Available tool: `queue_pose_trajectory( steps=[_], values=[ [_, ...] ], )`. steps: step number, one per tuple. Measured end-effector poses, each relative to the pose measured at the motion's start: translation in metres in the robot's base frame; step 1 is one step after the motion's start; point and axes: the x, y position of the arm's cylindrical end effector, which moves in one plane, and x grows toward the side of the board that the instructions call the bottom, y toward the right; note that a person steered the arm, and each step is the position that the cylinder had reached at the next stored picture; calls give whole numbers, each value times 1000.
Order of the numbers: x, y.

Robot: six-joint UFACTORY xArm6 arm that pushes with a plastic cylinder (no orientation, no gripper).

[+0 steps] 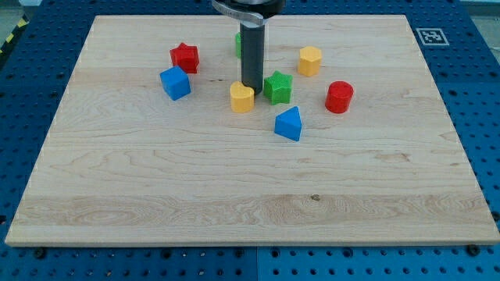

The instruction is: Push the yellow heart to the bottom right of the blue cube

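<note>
The yellow heart lies on the wooden board, a little above its middle. The blue cube sits to the heart's left and slightly higher in the view. My tip stands just above and to the right of the yellow heart, touching or nearly touching its top right edge. The dark rod rises from there to the view's top.
A red star sits above the blue cube. A green star is right of my tip. A blue triangular block, a red cylinder, a yellow hexagon and a partly hidden green block lie nearby.
</note>
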Motion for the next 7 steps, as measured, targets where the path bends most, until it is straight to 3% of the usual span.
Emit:
queue_pose_trajectory(
  steps=[4,7],
  values=[
    [41,-1],
    [40,-37]
  ],
)
